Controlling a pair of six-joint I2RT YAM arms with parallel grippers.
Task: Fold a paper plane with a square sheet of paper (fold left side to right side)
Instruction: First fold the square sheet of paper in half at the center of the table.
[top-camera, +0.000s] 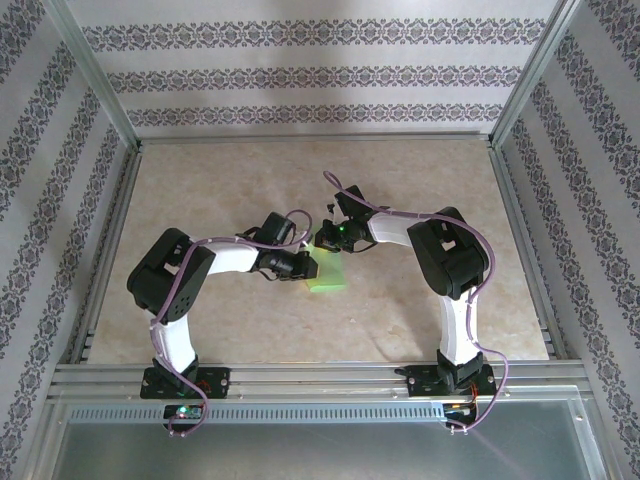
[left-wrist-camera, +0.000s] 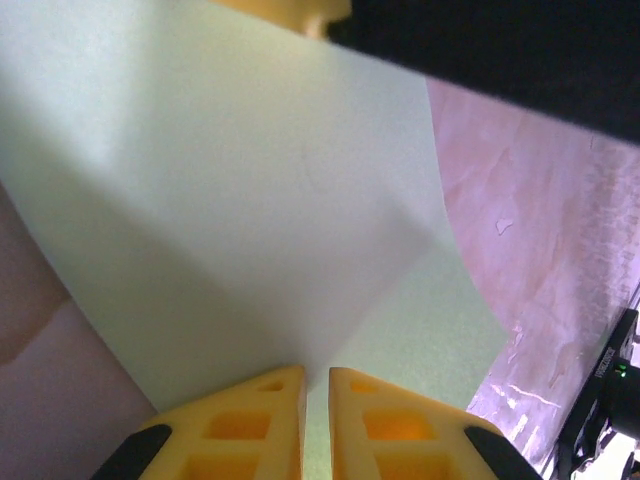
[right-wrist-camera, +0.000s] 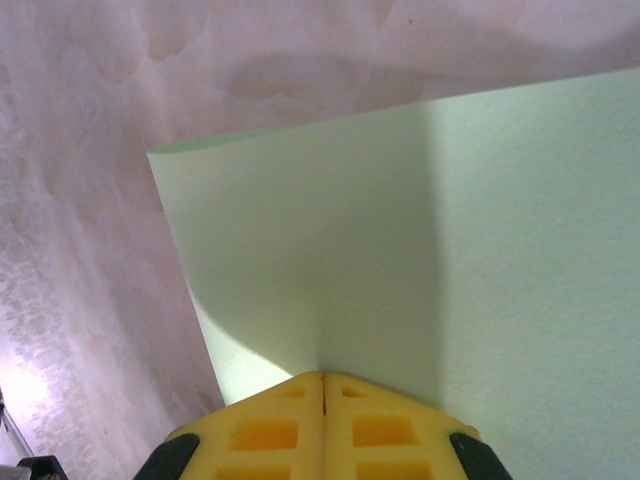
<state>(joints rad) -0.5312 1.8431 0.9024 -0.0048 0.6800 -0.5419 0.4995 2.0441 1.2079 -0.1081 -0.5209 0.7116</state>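
Both arms are reaching inward and meeting near the middle of the beige marbled tabletop. The square sheet of thin light green paper is lying there between them, partly under the wrists. The left gripper is coming at the sheet from its left side and the right gripper from the far side, the two nearly touching. In the left wrist view the sheet is curving up off the tabletop. It is running into a slim gap between the yellow fingers: jaws narrow, grip cannot be told. In the right wrist view the jaws are pressing fully together on the sheet's near edge. The paper is bending upward there above the tabletop.
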